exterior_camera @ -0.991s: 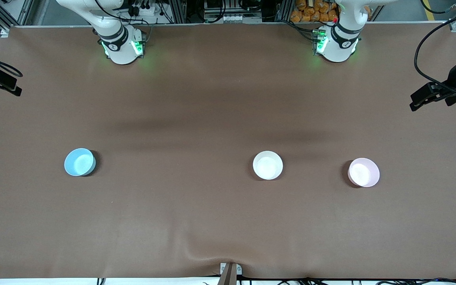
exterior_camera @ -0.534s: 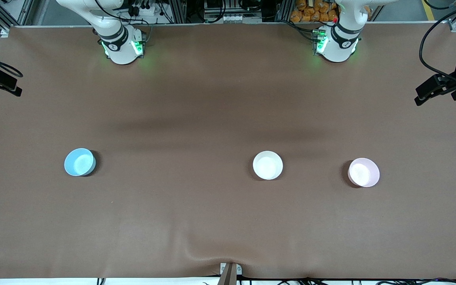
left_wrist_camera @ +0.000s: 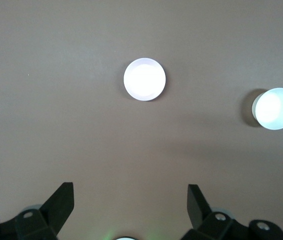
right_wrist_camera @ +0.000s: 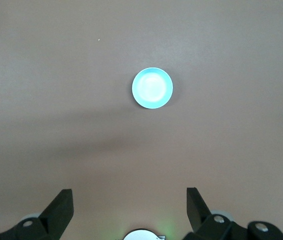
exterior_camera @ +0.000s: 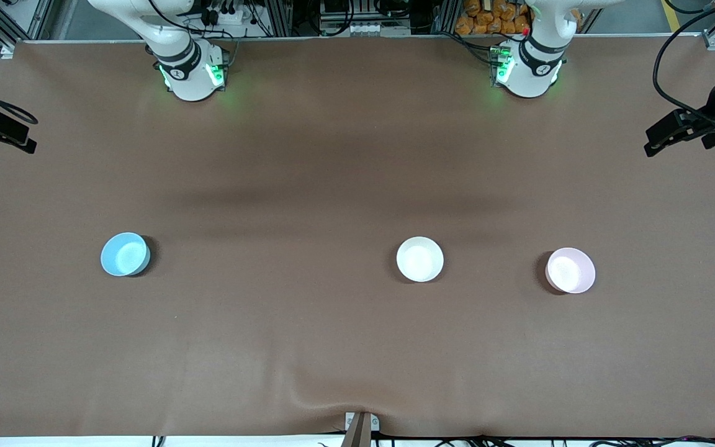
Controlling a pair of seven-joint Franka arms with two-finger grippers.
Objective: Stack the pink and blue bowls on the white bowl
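Pink and blue bowls are the things to be moved, and neither has been lifted yet. The small round glossy pale pink bowl (exterior_camera: 570, 270) sits upright on the brown cloth-covered surface (exterior_camera: 357, 347), beside the small round glossy white bowl (exterior_camera: 419, 259) on the side toward the left arm's end, and slightly nearer the front camera than it. The small round glossy sky blue bowl (exterior_camera: 125, 254) stands well apart from the white bowl, toward the right arm's end, at about the same depth. All three rest mouth up and empty, which suits nesting one inside another.

The white bowl is the base of the stack, and its spot between the two coloured ones probably lets each arm serve the bowl on its own side.

The left end effector (left_wrist_camera: 130, 200) hangs high over the surface with its fingers spread wide and nothing between them; its wrist view looks down on the white bowl and the pink bowl. The right end effector (right_wrist_camera: 129, 200) hangs likewise high, fingers parted and empty, looking down on the blue bowl. In the front view both show only at the frame's edges, level with the stretch between the bases and the white bowl. Both arms seem poised to descend, so the task looks to be at its very start.
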